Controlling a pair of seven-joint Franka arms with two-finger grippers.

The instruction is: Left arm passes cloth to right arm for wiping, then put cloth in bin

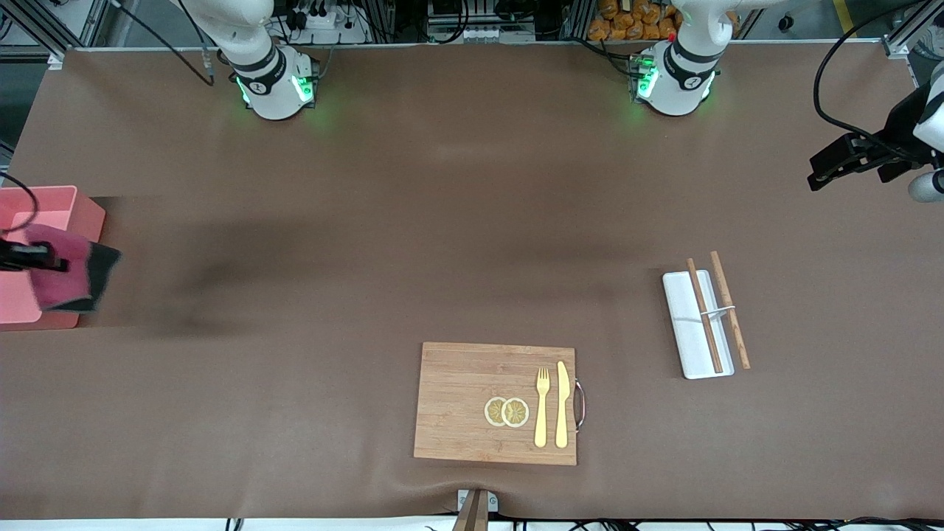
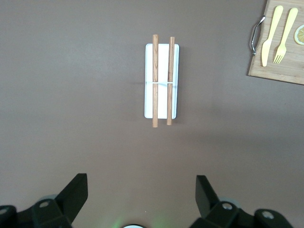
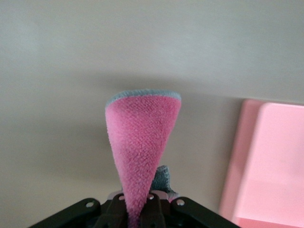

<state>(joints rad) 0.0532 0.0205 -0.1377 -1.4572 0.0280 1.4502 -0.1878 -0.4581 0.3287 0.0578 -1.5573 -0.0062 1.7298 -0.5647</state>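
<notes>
Cloth, soft and light, is seen in the front view hanging limp from the right gripper over the edge of the bin; the left gripper waits over the counter. In the left wrist view, those jaws are spread wide, empty. In the right wrist view, the cloth is pinched at one fold, a hold judged sufficient.

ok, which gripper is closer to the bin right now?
Right. The right gripper holds the cloth up at the bin's edge, partly over it. The left gripper hangs open at the left arm's end of the table, a table's length away.
</notes>
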